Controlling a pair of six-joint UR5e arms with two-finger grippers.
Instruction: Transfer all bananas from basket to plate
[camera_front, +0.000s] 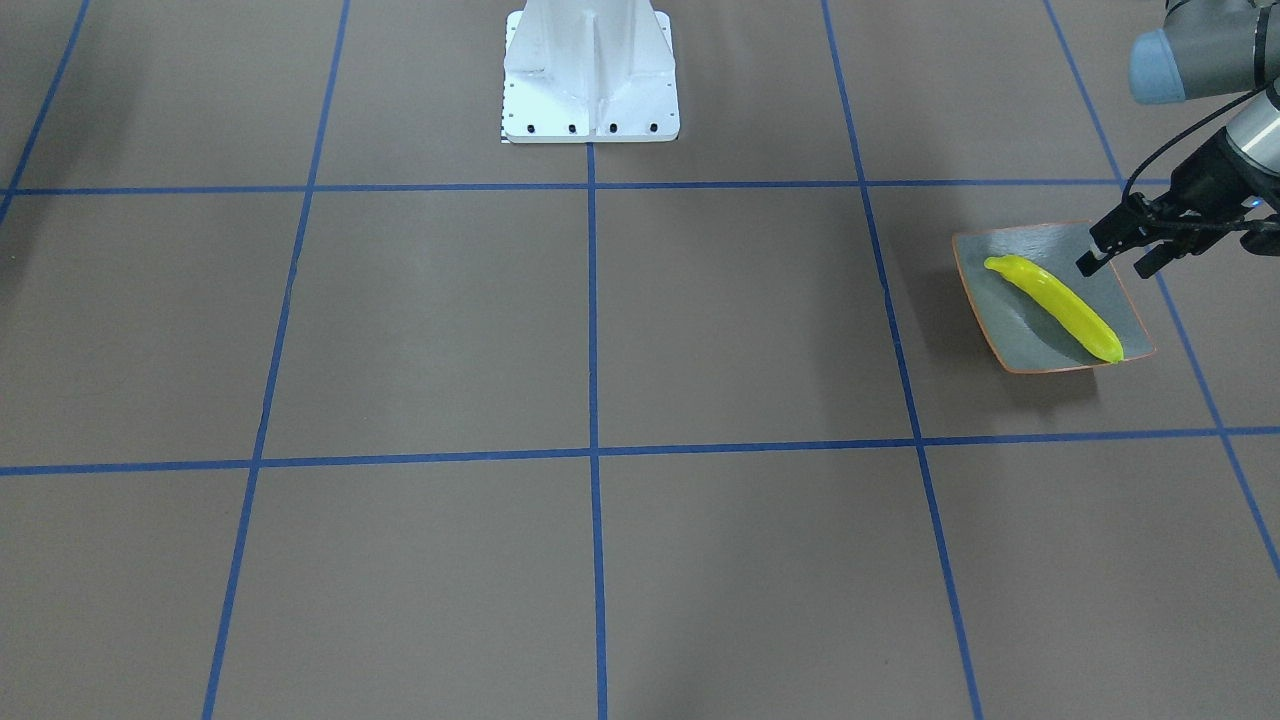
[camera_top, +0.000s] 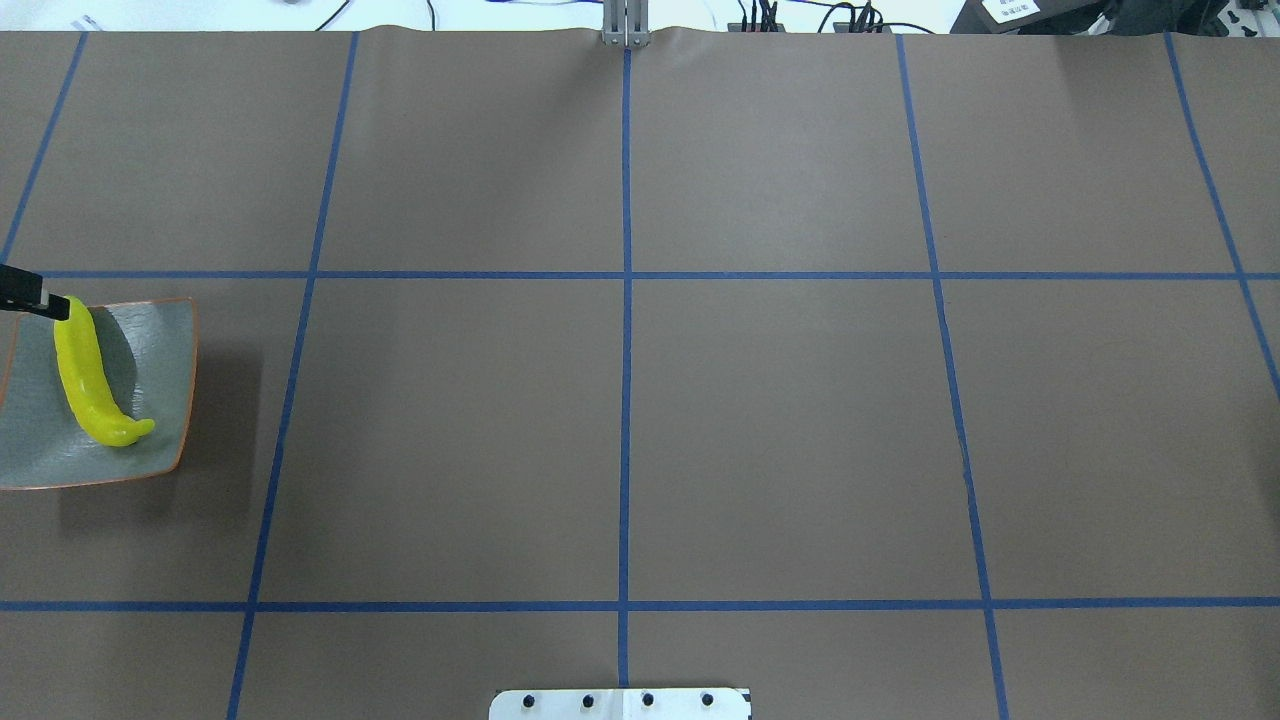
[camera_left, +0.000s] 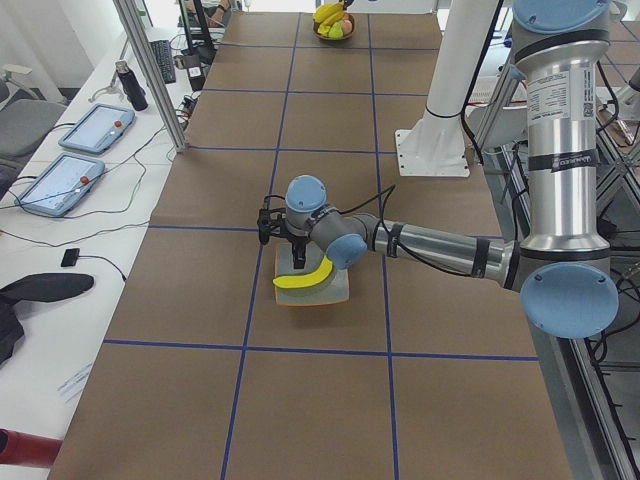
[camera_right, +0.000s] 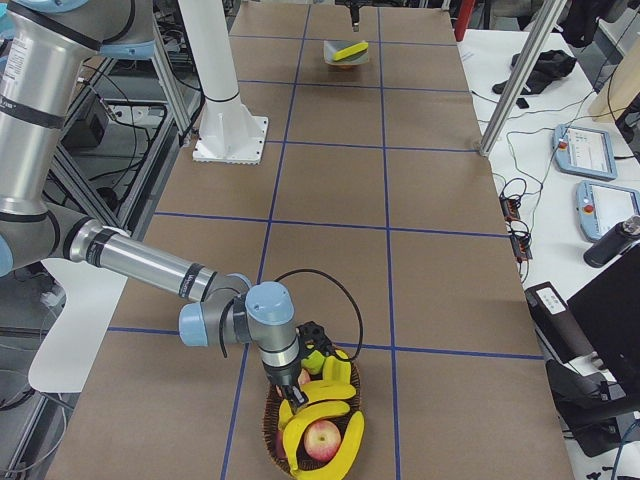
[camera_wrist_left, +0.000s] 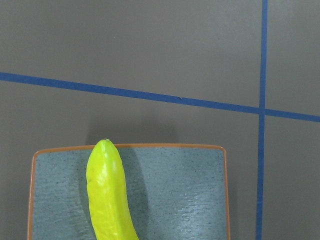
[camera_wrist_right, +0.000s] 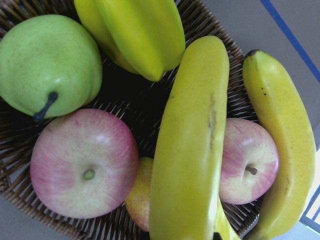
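One yellow banana (camera_front: 1060, 308) lies diagonally on the grey-green plate (camera_front: 1020, 330), as the overhead view (camera_top: 92, 375) and the left wrist view (camera_wrist_left: 107, 195) also show. My left gripper (camera_front: 1118, 262) hangs open and empty just above the plate's far corner, clear of the banana. Two more bananas (camera_wrist_right: 190, 150) (camera_wrist_right: 280, 140) lie in the wicker basket (camera_wrist_right: 200, 20) at the table's other end. My right gripper (camera_right: 312, 362) is down over the basket's (camera_right: 271, 415) near side. I cannot tell whether it is open or shut.
The basket also holds two apples (camera_wrist_right: 82, 162), a green pear (camera_wrist_right: 47, 60) and a yellow star fruit (camera_wrist_right: 135, 30). The white robot base (camera_front: 590, 75) stands at mid-table. Blue tape lines grid the brown table. Tablets and cables lie on the side bench (camera_left: 80, 160).
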